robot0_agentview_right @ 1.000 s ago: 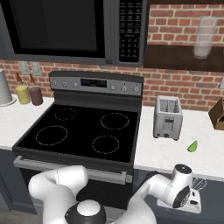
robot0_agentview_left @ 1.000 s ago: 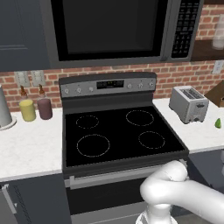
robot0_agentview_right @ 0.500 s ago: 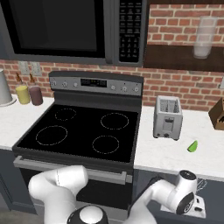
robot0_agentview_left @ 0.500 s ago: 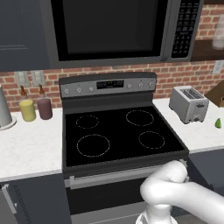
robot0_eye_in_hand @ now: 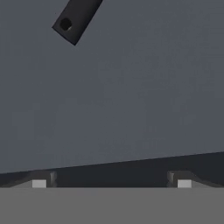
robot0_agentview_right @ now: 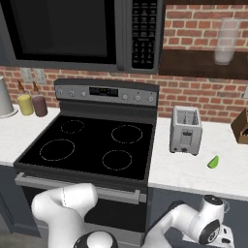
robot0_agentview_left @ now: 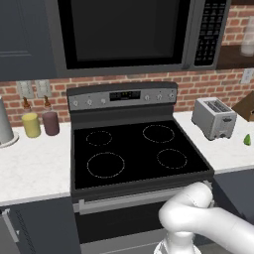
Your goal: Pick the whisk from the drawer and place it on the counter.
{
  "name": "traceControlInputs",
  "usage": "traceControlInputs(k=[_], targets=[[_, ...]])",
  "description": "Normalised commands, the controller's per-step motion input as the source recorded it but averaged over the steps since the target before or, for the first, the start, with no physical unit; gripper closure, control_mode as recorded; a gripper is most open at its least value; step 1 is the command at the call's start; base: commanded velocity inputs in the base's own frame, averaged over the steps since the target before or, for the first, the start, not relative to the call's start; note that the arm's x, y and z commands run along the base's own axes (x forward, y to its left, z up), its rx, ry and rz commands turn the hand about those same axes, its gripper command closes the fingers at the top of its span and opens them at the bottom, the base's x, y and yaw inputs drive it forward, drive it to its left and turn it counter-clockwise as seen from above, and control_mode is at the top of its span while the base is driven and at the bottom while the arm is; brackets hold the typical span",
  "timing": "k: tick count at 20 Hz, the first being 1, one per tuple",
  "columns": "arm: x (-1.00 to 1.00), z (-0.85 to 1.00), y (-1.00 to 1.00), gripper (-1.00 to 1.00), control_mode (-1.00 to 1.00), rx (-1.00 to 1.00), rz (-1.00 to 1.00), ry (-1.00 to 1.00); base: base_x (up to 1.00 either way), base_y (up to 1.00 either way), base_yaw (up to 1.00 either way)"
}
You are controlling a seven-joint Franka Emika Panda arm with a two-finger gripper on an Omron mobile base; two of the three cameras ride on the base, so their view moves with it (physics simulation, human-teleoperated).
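I look for the whisk, and I can make out its handle in the hand view. In the hand view the drawer [robot0_eye_in_hand: 122,100] floor is a flat slate-grey face just below me, with a dark handle [robot0_eye_in_hand: 76,17] end at 11 o'clock. My jaws stand wide apart, one finger tip [robot0_eye_in_hand: 41,180] at 7 o'clock and the other at 5 o'clock, and they hold nothing.

In the right base view my hand [robot0_agentview_right: 213,227] hangs low at 5 o'clock, below the bench [robot0_agentview_right: 193,169] edge. On this white bench stands a toaster [robot0_agentview_right: 185,129], with a small green thing [robot0_agentview_right: 213,162] near it at 4 o'clock. The black stovetop [robot0_agentview_right: 92,147] lies left of the toaster.
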Motion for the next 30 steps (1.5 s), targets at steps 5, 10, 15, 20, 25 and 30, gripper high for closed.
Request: traceControlInputs(k=[5, 10, 15, 20, 25, 30], targets=[[-0.46, 0.0, -0.26, -1.0, -1.0, 0.0, 0.0, 0.06, 0.0, 0.0, 0.0], [-0.5, 0.0, -0.27, -1.0, -1.0, 0.0, 0.0, 0.06, 0.0, 0.0, 0.0], [-0.55, 0.0, -0.32, -1.0, -1.0, 0.0, 0.0, 0.06, 0.0, 0.0, 0.0], [-0.6, 0.0, -0.35, -1.0, -1.0, 0.0, 0.0, 0.05, 0.0, 0.0, 0.0], [-0.58, -0.01, -0.32, -1.0, -1.0, 0.0, 0.0, 0.02, 0.0, 0.0, 0.0], [-0.4, 0.0, -0.17, -1.0, -1.0, 0.0, 0.0, 0.0, 0.0, 0.0, 0.0]])
